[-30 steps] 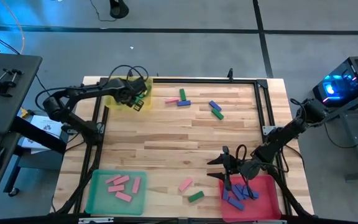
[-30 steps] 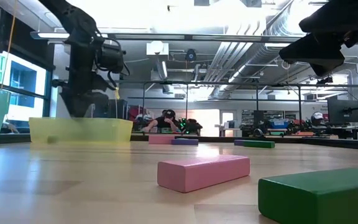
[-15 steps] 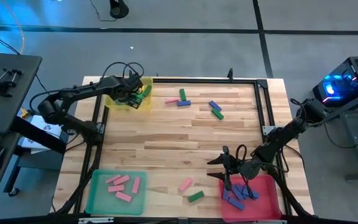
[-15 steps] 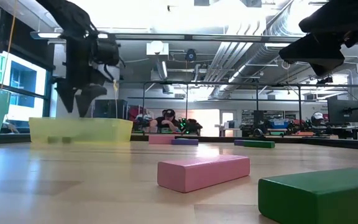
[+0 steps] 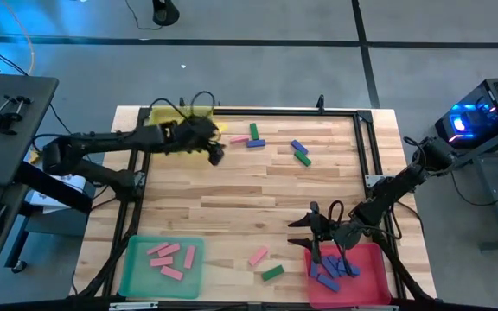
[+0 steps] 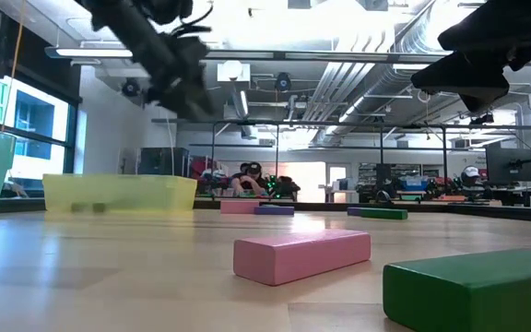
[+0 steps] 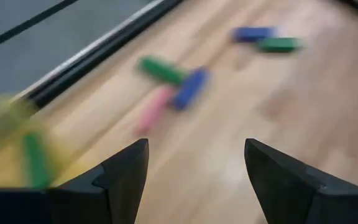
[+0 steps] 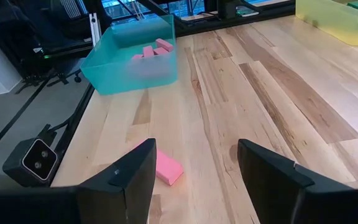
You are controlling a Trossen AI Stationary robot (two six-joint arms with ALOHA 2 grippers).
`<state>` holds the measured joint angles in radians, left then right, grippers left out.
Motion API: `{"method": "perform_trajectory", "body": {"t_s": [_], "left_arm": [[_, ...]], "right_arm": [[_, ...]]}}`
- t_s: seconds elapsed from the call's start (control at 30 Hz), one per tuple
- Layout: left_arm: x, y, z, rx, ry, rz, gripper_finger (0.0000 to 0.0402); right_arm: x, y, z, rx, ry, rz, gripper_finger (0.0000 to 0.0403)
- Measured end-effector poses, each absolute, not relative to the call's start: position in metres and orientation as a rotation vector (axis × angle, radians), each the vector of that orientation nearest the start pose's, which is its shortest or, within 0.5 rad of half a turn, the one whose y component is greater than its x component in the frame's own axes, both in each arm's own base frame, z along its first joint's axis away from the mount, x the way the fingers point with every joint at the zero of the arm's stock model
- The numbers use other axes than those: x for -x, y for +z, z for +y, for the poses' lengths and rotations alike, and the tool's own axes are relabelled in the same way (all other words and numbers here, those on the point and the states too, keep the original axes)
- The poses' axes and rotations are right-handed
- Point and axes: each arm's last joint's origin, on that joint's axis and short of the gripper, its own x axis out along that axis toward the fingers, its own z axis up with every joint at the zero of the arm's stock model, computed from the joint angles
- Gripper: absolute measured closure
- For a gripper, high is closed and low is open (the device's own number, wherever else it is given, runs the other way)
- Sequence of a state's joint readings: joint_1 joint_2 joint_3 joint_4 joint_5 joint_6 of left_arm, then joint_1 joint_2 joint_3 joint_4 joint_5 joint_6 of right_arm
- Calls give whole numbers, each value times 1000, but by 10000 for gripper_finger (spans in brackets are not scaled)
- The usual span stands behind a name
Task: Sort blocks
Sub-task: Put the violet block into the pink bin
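Both grippers, left gripper (image 7: 194, 180) and right gripper (image 8: 194, 180), have jaws partly open, holding nothing.

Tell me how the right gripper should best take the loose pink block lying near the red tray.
Probably from straight above, fingers closing across the narrow width at mid-length. The pink block lies flat and diagonal on the table, its long sides free; the green block is close beside it but apart. The right gripper, open, would first turn to match that slant.

Light wooden plank table (image 5: 232, 199) carries three square translucent plastic trays: yellow tray (image 5: 169, 114) at the far-left corner, green tray (image 5: 137, 275) near-left, pink-red tray (image 5: 374, 272) near-right. A seated person (image 6: 244, 177) shows beyond.
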<state>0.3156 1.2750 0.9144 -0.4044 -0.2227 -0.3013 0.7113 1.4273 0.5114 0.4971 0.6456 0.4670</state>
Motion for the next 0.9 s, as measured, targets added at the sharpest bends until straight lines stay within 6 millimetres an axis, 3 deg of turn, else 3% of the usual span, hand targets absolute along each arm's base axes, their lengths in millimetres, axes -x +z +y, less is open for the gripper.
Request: {"method": "perform_trajectory", "body": {"t_s": [0.1,0.23,0.5,0.9], "left_arm": [[-270,251,75,259,514,661,153],[-294,226,71,270,493,683,163],[-326,169,87,228,509,833,179],[-380,137,113,86,537,895,195]], "right_arm": [[-210,170,158,-203,-13,332,192],[-210,170,158,-203,-13,332,192],[-211,170,157,-201,-18,331,192],[-213,170,154,-207,-31,330,192]]}}
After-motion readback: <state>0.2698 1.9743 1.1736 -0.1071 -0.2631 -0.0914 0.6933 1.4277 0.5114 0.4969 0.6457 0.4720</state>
